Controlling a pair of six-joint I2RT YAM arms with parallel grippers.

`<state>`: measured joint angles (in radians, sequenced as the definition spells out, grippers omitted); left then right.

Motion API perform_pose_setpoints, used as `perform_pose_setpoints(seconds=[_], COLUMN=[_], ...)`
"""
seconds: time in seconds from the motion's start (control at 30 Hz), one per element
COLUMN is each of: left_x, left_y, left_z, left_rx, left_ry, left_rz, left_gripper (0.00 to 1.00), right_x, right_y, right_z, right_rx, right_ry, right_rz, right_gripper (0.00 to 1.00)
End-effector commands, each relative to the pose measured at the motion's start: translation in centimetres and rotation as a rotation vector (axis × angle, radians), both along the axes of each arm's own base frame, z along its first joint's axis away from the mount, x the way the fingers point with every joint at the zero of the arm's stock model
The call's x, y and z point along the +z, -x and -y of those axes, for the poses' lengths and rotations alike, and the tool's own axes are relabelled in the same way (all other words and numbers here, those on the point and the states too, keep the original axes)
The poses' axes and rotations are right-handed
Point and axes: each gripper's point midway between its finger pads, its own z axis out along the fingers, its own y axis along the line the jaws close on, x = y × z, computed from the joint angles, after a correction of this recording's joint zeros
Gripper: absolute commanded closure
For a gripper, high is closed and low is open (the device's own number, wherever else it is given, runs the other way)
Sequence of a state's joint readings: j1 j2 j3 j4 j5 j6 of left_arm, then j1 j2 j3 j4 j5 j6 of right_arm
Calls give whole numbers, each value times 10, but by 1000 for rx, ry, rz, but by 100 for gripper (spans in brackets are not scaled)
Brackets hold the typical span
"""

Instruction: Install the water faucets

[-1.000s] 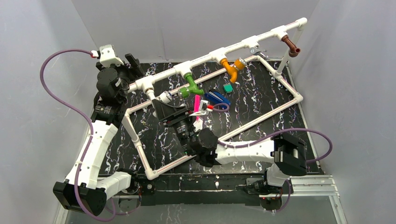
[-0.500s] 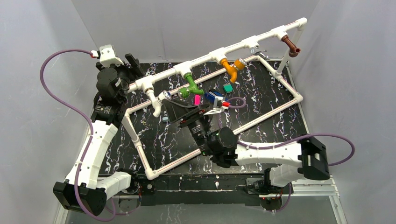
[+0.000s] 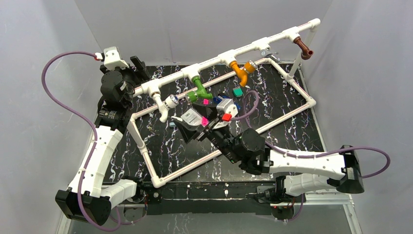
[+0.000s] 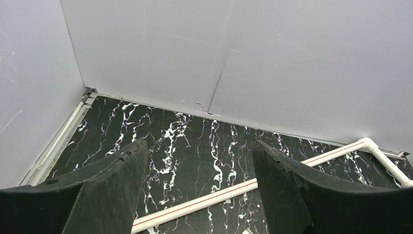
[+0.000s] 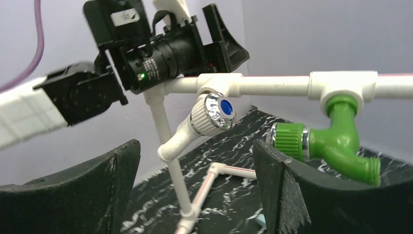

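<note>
Likely step: checking the white tap (image 5: 195, 129); if loose, grip its body, not the knob, and push straight into the tee.
Taps: white tap, green tap (image 5: 341, 146), orange tap (image 3: 241, 71) and brown tap (image 3: 305, 49) all hang under the pipe (image 5: 272, 85).
Right gripper (image 5: 195, 146): raised, near-level, facing the white tap and green tap; jaws spread, empty.
Left gripper (image 4: 199, 146): by the pipe's left end, jaws spread, empty.

The faucets (image 3: 199, 90) hang side by side from the pipe frame (image 3: 210, 64).
</note>
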<state>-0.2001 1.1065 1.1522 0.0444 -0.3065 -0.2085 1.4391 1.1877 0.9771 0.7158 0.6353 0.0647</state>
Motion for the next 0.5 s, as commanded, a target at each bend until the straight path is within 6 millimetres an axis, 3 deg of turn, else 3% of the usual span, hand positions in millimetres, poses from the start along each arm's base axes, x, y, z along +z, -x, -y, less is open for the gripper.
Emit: perform_pose_setpoints(seconds=[0.0, 0.17, 0.3, 0.47], left_x=[-178, -179, -179, -180], left_y=[29, 28, 28, 28], left_z=[-9, -8, -8, -8], left_rx=[10, 7, 6, 5], left_ry=[-121, -120, -119, -120], left_rz=[-585, -587, -587, -590], left_gripper=[24, 24, 24, 24], right_x=[31, 31, 18, 10], right_y=[17, 23, 32, 21], right_z=[11, 18, 15, 11], right_rx=[44, 46, 72, -21], right_ry=[211, 478, 700, 884], right_rz=[318, 585, 887, 1105], right_gripper=[8, 8, 14, 12])
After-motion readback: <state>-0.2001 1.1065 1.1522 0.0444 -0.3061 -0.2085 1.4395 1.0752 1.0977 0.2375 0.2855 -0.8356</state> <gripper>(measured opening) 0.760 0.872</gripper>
